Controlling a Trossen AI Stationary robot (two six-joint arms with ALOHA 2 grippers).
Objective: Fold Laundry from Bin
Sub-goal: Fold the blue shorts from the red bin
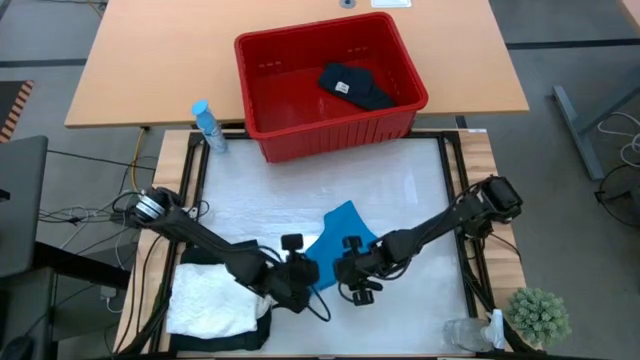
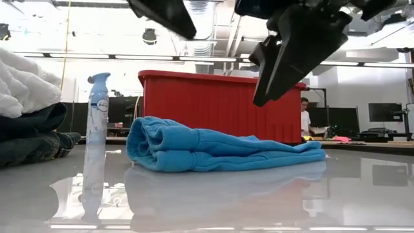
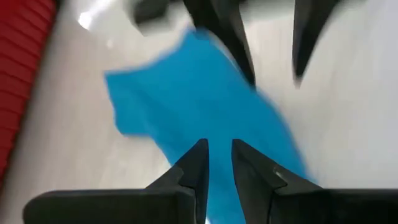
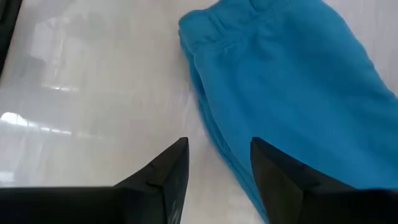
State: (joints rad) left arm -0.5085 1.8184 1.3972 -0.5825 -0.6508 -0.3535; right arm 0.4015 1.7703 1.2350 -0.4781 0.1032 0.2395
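Apparently folded blue garment [image 1: 342, 232], thick, soft-edged.

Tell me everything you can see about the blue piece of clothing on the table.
The blue garment is a small, bright blue, soft fleece-like cloth, folded into stacked layers with a rounded, seamed fold at one end. It lies flat on the white table, in front of the red bin and apart from it. The left gripper and right gripper hang just above its near edge, both open, neither gripping it.
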